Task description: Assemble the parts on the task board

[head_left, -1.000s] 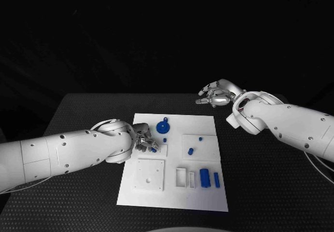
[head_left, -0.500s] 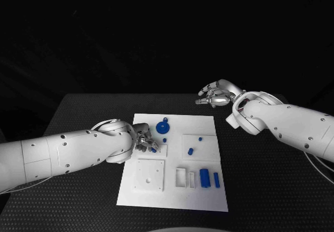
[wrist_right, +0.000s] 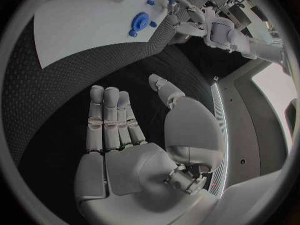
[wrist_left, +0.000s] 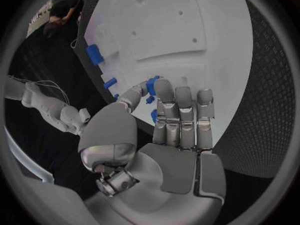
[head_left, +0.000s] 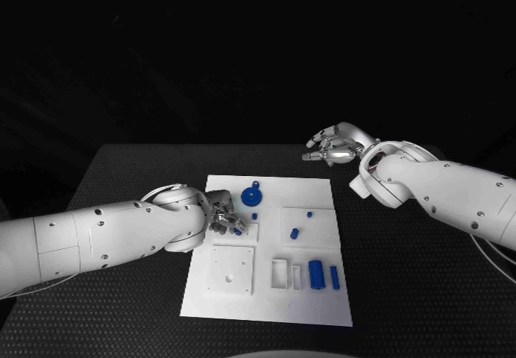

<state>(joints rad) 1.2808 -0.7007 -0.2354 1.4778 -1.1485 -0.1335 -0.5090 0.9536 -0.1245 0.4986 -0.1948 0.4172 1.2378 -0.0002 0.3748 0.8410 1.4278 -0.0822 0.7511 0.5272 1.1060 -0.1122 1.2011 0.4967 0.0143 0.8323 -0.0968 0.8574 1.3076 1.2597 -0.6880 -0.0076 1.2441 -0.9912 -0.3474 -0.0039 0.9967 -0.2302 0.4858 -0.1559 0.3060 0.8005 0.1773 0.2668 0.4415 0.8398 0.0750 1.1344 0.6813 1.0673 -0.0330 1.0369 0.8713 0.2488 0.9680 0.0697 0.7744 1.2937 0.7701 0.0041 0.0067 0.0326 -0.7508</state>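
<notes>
Reaching in from the left, my left robot hand [head_left: 221, 211] sits at the left edge of the task board [head_left: 312, 302], its fingers curled down over a small raised white block [head_left: 246, 231] on the board. From the left wrist camera, my fingertips [wrist_left: 164, 92] close around a small blue part [wrist_left: 152, 83], pinching it between thumb and finger right at the board's surface. I cannot tell whether the part is already seated in the block or just touching it.

My right robot hand [head_left: 333, 145] hangs over the black bench [head_left: 430, 298] beyond the board's far right corner, well apart from every part. From its wrist camera the fingers [wrist_right: 109, 117] lie straight and side by side, the thumb held off to one side, with nothing in the palm.

On the board, a round blue disc [head_left: 250, 197] with a small knob lies near the far edge, just beyond my left robot hand. A short blue peg [head_left: 309, 215] and another blue piece [head_left: 294, 233] stand on a raised white square [head_left: 321, 227] toward the right side. Near the front right, a larger blue cylinder [head_left: 316, 274] and a thinner blue bar [head_left: 335, 277] lie side by side next to white slotted holders [head_left: 279, 273]. A white square plate [head_left: 233, 270] with a small hole occupies the front left.
</notes>
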